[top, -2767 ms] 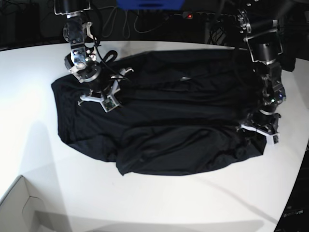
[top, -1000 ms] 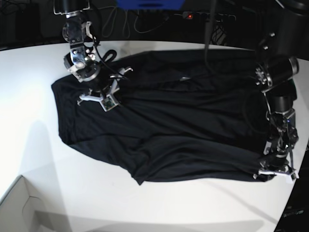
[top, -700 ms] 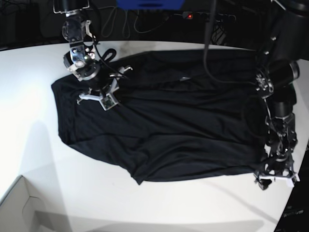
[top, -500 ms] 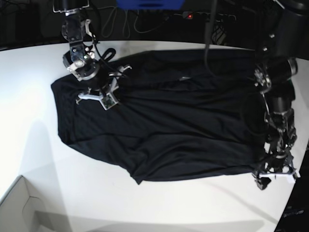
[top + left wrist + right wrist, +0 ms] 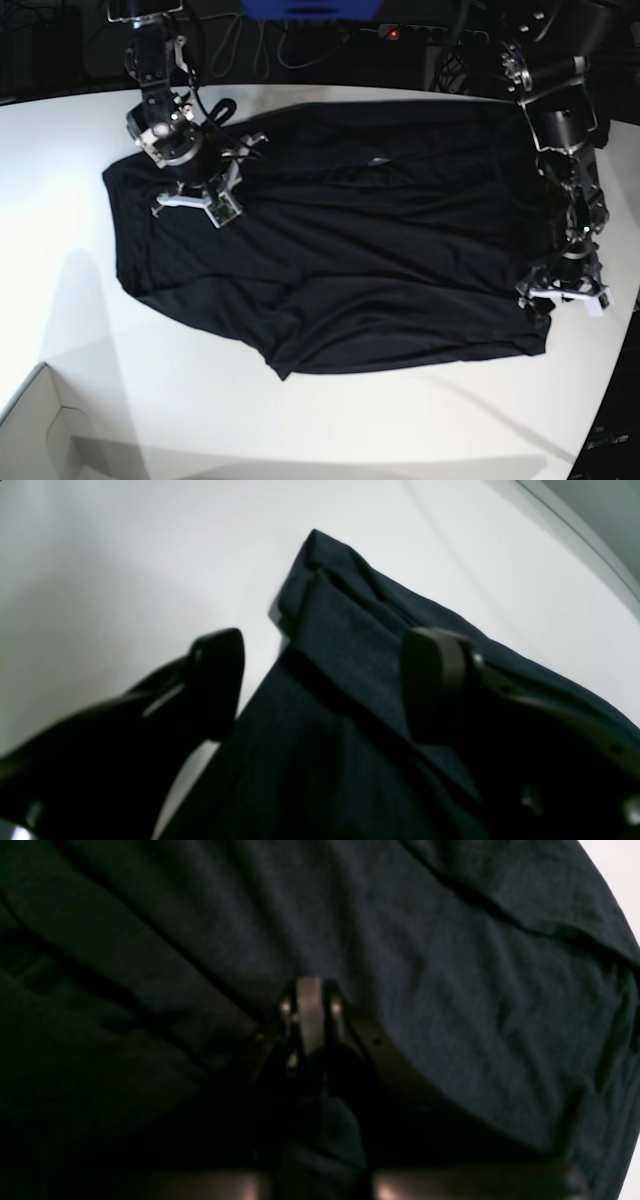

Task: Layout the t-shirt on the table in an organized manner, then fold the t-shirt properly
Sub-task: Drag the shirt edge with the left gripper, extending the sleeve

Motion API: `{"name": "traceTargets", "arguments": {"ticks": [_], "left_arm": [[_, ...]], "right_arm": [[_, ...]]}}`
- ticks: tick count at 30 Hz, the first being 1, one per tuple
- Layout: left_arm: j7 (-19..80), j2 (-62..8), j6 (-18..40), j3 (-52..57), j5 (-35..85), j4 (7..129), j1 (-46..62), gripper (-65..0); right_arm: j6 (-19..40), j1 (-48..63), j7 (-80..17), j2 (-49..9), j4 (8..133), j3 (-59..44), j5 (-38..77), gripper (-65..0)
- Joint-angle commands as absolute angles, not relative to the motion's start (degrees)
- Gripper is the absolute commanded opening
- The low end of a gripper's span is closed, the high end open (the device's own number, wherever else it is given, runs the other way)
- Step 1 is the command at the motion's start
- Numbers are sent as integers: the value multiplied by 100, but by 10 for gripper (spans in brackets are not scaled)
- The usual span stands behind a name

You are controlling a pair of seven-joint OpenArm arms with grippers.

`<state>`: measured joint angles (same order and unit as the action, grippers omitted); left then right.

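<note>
The white tabletop carried the black t-shirt, spread mostly flat with its long axis running between the two arms. The right end effector sat clenched on a pinch of the shirt's fabric at one end. The left end effector stood released, its fingers straddling a folded shirt corner directly beneath it.

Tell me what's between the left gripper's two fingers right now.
In the left wrist view, a folded corner of the t-shirt lies between the open left gripper's fingers, with a strip of bare table beside it.
</note>
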<state>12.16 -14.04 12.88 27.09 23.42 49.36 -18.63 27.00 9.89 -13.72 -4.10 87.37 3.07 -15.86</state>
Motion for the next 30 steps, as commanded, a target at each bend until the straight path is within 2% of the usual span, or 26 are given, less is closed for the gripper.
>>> {"name": "traceTargets", "arguments": {"ticks": [1, 10, 12, 14, 15, 21, 30], "left_arm": [[1077, -1376, 1349, 2712, 2352, 4945, -2044, -183], [1077, -1314, 1367, 2712, 2352, 3829, -2677, -185], [1077, -1314, 1367, 2712, 2352, 3758, -2765, -209], [1077, -1305, 1367, 2712, 2352, 3741, -2835, -263], [1077, -1305, 1367, 2712, 2352, 3741, -2870, -310], [1112, -1147, 1376, 2712, 2387, 3837, -2985, -637], [1138, -646, 1349, 2703, 2369, 5473, -2818, -649]], "right_arm": [[2677, 936, -1235, -418, 8822, 312, -1525, -650], [2677, 1051, -1235, -435, 8857, 312, -1525, -650], [2677, 1051, -1235, -444, 8857, 312, -1525, -650], [2677, 1051, -1235, -444, 8857, 303, -1525, -650], [2677, 1051, -1235, -453, 8857, 303, -1525, -650], [2677, 1059, -1235, -453, 8857, 295, -1534, -650], [2677, 1051, -1235, -453, 8840, 295, -1534, -650]]}}
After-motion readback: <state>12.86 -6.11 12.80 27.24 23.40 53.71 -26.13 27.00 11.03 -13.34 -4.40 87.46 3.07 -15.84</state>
